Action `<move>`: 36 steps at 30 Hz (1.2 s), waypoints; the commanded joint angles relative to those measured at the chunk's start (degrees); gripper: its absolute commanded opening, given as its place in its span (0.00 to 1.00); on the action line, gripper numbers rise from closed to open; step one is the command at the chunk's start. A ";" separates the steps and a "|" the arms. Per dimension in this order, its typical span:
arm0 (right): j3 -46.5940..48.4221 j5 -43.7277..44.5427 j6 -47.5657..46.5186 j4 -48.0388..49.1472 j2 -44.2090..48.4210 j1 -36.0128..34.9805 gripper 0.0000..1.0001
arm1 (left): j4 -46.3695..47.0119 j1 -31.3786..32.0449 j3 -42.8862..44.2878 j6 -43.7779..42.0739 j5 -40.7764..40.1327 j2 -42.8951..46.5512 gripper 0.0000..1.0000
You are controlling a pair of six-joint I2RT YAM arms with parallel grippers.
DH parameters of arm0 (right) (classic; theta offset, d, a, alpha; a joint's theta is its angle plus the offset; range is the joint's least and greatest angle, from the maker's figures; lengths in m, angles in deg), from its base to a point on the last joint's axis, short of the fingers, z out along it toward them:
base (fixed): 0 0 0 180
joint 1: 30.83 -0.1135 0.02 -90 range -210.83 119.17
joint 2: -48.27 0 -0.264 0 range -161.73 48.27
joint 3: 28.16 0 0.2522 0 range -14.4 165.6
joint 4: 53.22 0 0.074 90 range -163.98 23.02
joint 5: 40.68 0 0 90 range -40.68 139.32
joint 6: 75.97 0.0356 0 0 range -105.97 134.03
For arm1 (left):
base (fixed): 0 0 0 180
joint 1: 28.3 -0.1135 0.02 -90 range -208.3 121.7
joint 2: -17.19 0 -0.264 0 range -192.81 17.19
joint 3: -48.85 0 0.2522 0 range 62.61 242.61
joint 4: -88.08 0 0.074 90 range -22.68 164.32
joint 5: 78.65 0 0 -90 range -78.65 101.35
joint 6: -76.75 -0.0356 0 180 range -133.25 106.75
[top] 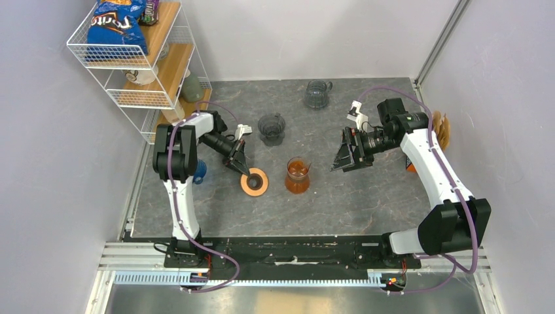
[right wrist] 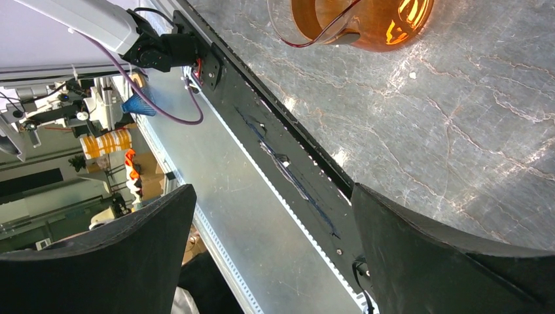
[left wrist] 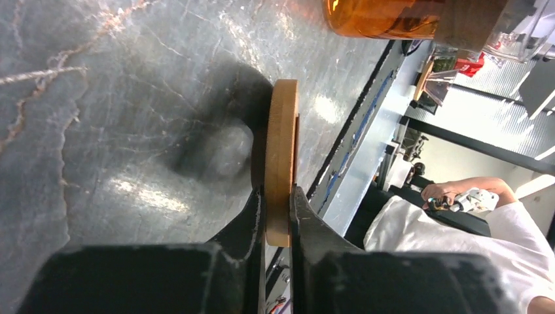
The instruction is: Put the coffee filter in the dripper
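Your top camera looks down from behind the arm bases over the whole grey marbled tabletop (top: pixel 366 196). Your left wrist camera hugs the flat round wooden ring (left wrist: pixel 281 150), while the right hangs farther off. All three share the amber glass vessel (right wrist: pixel 366 19).

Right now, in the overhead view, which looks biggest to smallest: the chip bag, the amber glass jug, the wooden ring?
1. chip bag: clearly largest, though it sits high on the shelf, nearer the camera.
2 and 3. amber glass jug and wooden ring: they look about alike, so I won't rank them.
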 commanded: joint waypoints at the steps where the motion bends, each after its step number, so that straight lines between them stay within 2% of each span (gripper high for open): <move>1: 1.45 -1.76 -0.56 -1.01 -0.08 0.35 0.97 | -3.96 -0.29 0.04 -3.51 2.18 5.88 0.05; 2: 1.65 -1.82 -0.51 -1.03 -0.04 0.29 0.97 | -5.23 -0.29 0.29 -3.75 2.77 6.95 0.03; 7: 2.97 -2.01 -0.25 -0.27 -0.04 0.37 0.97 | -15.41 -0.55 4.62 -5.18 9.18 14.06 0.02; 10: 3.87 -2.55 0.21 0.62 -0.21 0.37 0.97 | -18.46 -0.51 7.83 -1.83 15.39 17.75 0.02; 13: 3.65 -2.97 2.28 3.54 -0.11 0.37 0.97 | -13.06 0.39 7.06 8.11 23.94 20.23 0.02; 17: 1.89 -2.99 7.44 9.11 -0.57 0.43 0.97 | -2.90 5.59 4.74 18.44 24.94 21.14 0.02; 21: 1.61 -1.97 10.40 11.79 -2.58 0.38 0.96 | 3.22 9.88 5.94 23.25 25.32 19.22 0.02; 23: 1.12 -1.78 11.86 13.50 -3.51 0.40 0.93 | 10.21 11.63 5.14 28.63 24.80 18.89 0.02; 32: -0.94 -1.76 13.48 16.45 -6.24 -0.17 0.78 | 65.41 13.37 -7.88 73.48 21.78 18.61 0.02; 36: -1.22 -1.74 13.58 16.90 -7.04 -0.40 0.74 | 84.41 14.36 -13.36 87.65 22.09 17.77 0.02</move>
